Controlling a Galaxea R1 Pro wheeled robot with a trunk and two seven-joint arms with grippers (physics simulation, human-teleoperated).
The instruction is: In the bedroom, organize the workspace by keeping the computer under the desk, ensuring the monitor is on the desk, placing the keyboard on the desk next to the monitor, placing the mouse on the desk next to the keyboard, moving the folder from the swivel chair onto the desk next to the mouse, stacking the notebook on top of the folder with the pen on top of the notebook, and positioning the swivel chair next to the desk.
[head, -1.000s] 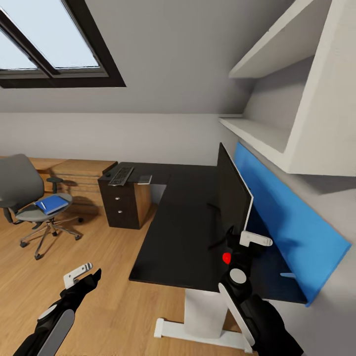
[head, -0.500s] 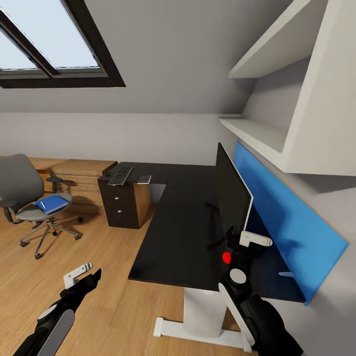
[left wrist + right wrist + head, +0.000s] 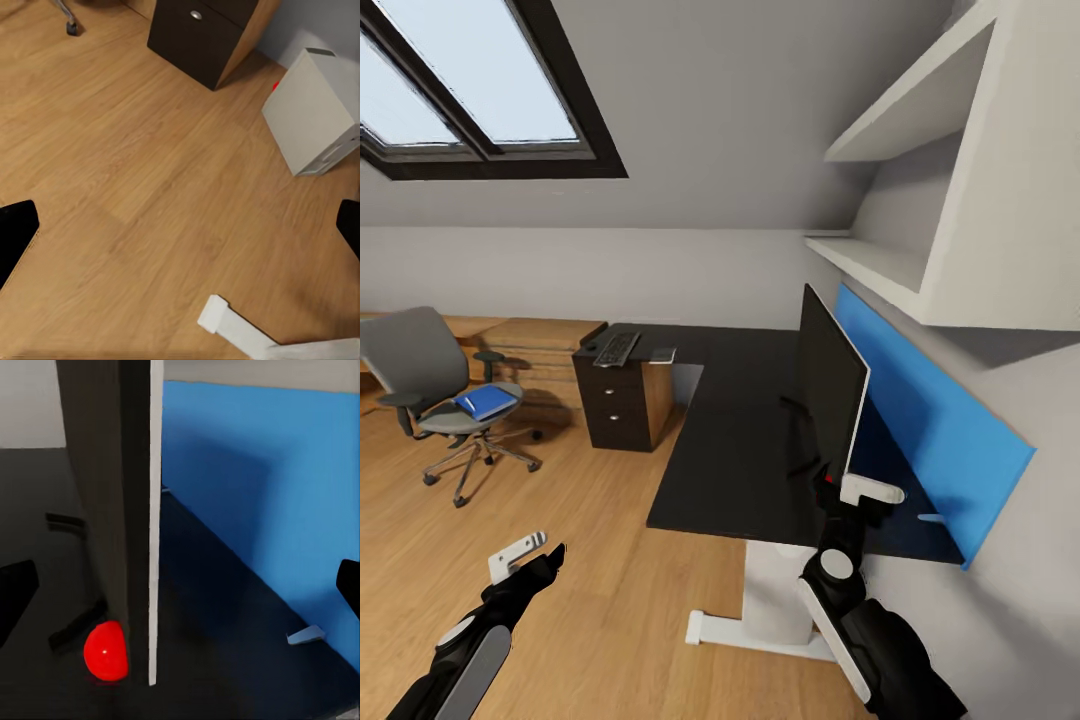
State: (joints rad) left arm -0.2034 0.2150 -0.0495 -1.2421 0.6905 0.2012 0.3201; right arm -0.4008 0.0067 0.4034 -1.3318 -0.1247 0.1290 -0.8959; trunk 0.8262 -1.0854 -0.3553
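The right claw (image 3: pixel 852 492) is raised at the near end of the monitor (image 3: pixel 830 390), its two fingers spread wide, one on the screen side and one on the back side of the panel's edge. In the right wrist view the monitor (image 3: pixel 120 510) stands edge-on between the fingertips, which sit well apart at the frame's sides and do not touch it; the red dot (image 3: pixel 105 651) glows at the panel's lower corner. The monitor stands upright on the black worktop (image 3: pixel 740 440), with the blue wall panel (image 3: pixel 930 430) just behind it, on the claw's far side.

The left claw (image 3: pixel 528 560) hangs low over the wood floor (image 3: pixel 560 520), well apart from the worktop, fingers spread and holding nothing. Its wrist view looks down on bare floor, with the computer (image 3: pixel 315 112) standing ahead of the claw, beside a dark drawer unit (image 3: pixel 202 37), and a white foot of the worktop (image 3: pixel 232 326) close beneath.

Far ahead of the left claw, the swivel chair (image 3: pixel 430 380) stands on the floor, well away from the worktop, with the folder (image 3: pixel 486 402) lying on its seat. The keyboard (image 3: pixel 617 348) lies at the worktop's far end over the drawer unit (image 3: pixel 625 405), a small dark notebook (image 3: pixel 662 355) just beside it. I cannot make out the mouse or pen.
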